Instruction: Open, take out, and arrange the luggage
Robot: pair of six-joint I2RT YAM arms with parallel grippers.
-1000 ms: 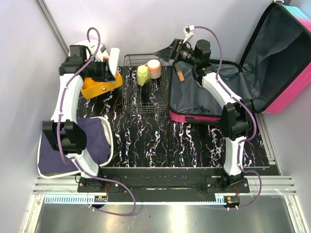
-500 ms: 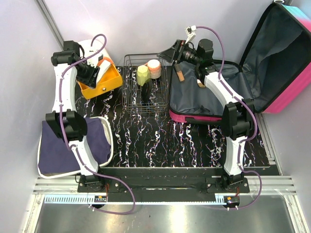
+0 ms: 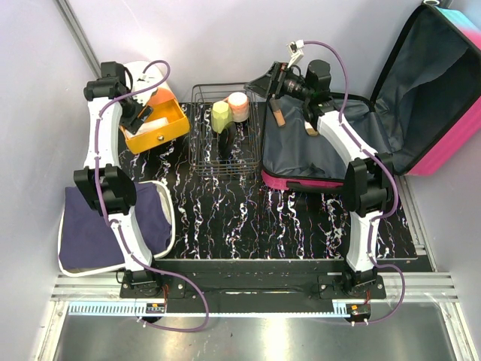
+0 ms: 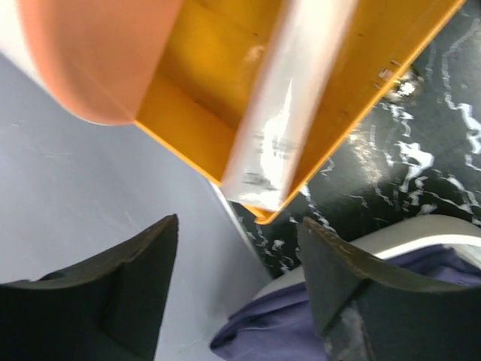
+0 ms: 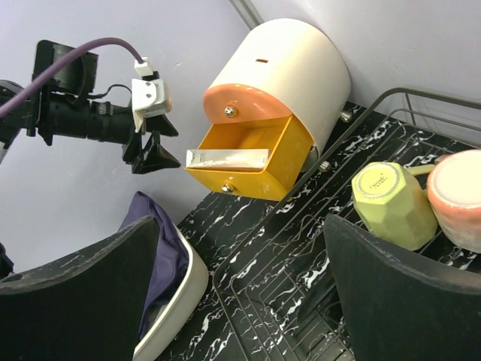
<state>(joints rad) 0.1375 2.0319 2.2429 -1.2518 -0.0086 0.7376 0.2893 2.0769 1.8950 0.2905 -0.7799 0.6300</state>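
Top view: the luggage (image 3: pixel 301 162) is parked at the far right corner of the black marbled tabletop (image 3: pixel 225 218). It is unzipped, base flat with the grey lining up, lid (image 3: pixel 436 75) swung back against the right wall, pink shell showing along the edges. A small tan item (image 3: pixel 278 116) is seen on the lining at the base's far left end; it cannot be identified. The right gripper (image 3: pixel 254 83) is held above that end of the base, pointed left over the wire basket (image 3: pixel 225 162). The basket is set at the middle of the far edge, with a yellow-green cup (image 3: pixel 220 116) and a pink cup (image 3: pixel 238 105) side by side in it. The left gripper (image 3: pixel 139 114) is held at the far left corner, at the pulled-out yellow drawer (image 3: pixel 167 124) of the round drawer box (image 3: pixel 159 96). A navy pad with white rim (image 3: pixel 154 214) is laid at the near left corner. Left wrist view: the jaws are seen parted with nothing between them, so released. The drawer is framed just past the tips, with a white tube (image 4: pixel 263 128) lying in it. Right wrist view: the fingers (image 5: pixel 75 293) are spread wide and nothing is gripped. The left gripper is seen just beside the drawer, with a gap between its tips and the tube.
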